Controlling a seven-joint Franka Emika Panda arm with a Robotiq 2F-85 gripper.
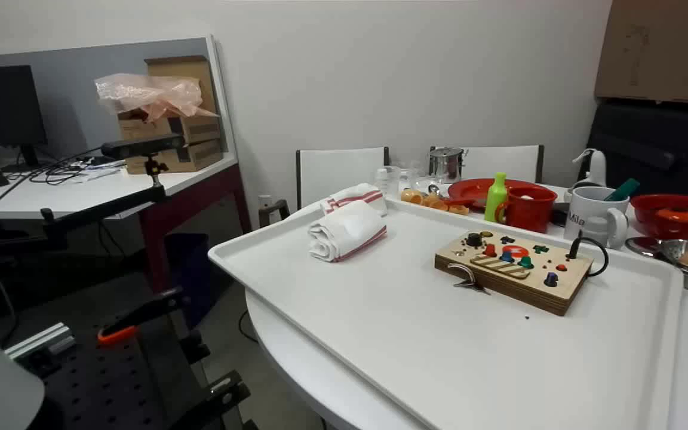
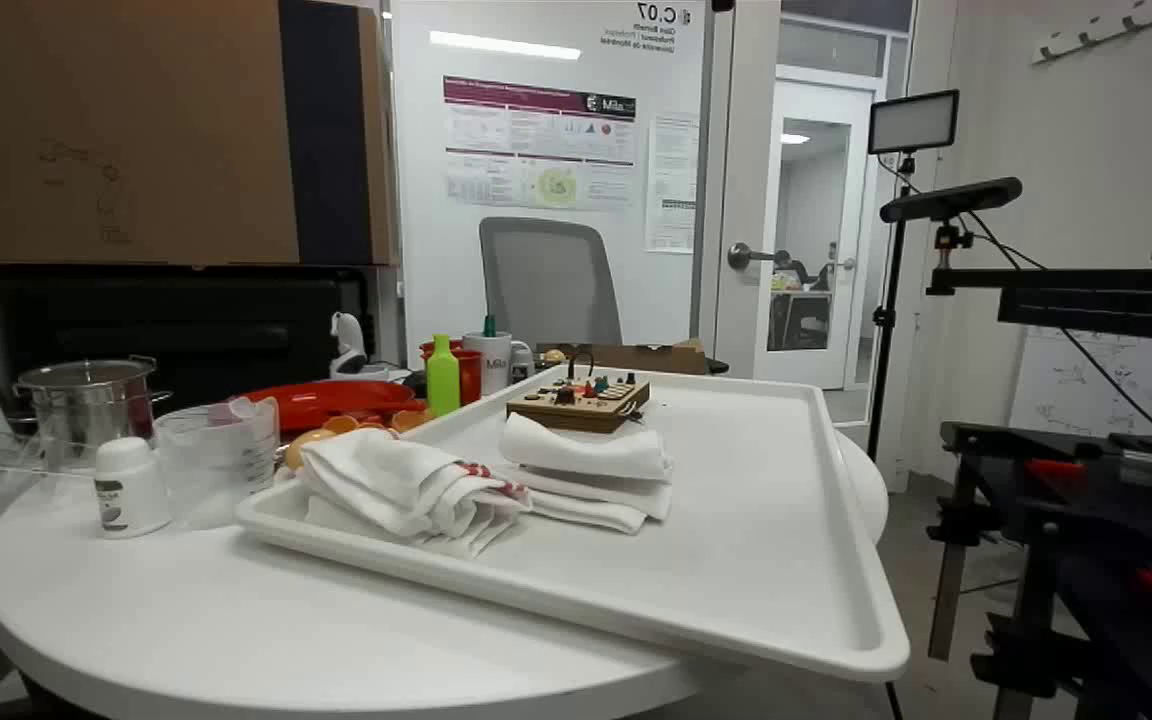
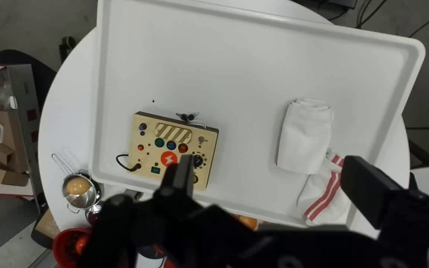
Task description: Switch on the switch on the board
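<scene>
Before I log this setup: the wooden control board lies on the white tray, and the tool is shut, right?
The tool is open, not shut, as the wrist view shows; the wooden control board does lie on the white tray.

On the tray (image 3: 244, 85) atop the table (image 3: 65, 111), board (image 3: 172, 150) left and cloths (image 3: 304, 137) right in the wrist view.
</scene>
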